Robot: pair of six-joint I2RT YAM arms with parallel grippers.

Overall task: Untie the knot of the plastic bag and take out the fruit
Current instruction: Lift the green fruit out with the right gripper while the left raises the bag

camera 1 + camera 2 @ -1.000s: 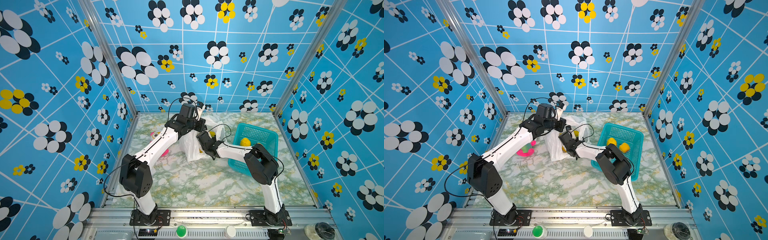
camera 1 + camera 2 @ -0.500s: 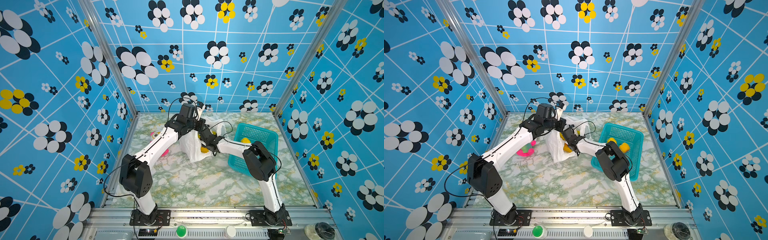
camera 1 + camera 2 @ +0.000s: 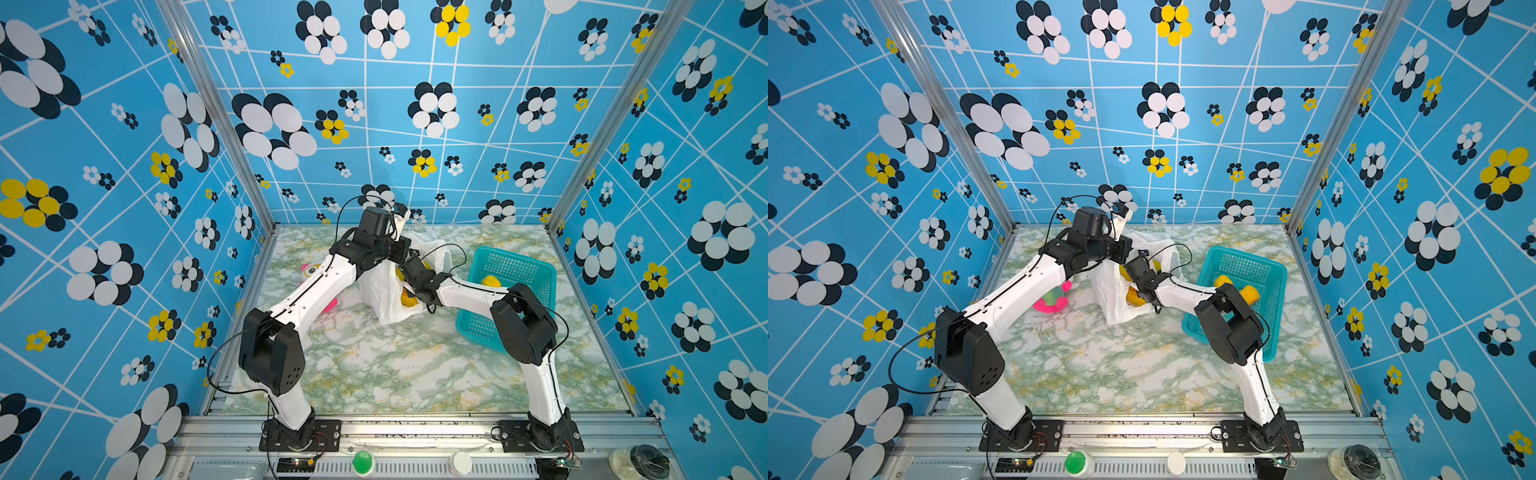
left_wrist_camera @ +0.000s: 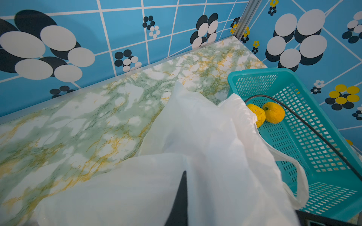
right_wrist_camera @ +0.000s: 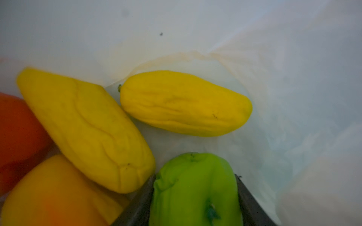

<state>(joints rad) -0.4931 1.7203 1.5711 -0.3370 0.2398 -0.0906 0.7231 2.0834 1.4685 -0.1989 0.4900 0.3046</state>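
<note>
Reaching right down inside the plastic bag (image 3: pixel 382 299) now with the right gripper (image 5: pixel 195 178), about where it was a second ago. Closed partway round a green fruit (image 5: pixel 195 199), both fingers (image 5: pixel 141 205) pressed against its sides. Seeing two oblong yellow fruits (image 5: pixel 184 103) next to it down there, plus an orange one (image 5: pixel 49 195) and a red-orange one (image 5: pixel 17 137). Still pinching the bag's top edge up high with the left gripper (image 3: pixel 401 212), clamped fully on the plastic, same spot as before. Same place for the bag too, mid-table (image 3: pixel 395 365) between the pink plush toy (image 3: pixel 1050 303) and the teal basket (image 3: pixel 511 266). Spotting two yellow-orange fruits (image 4: pixel 274 112) in that basket already.
</note>
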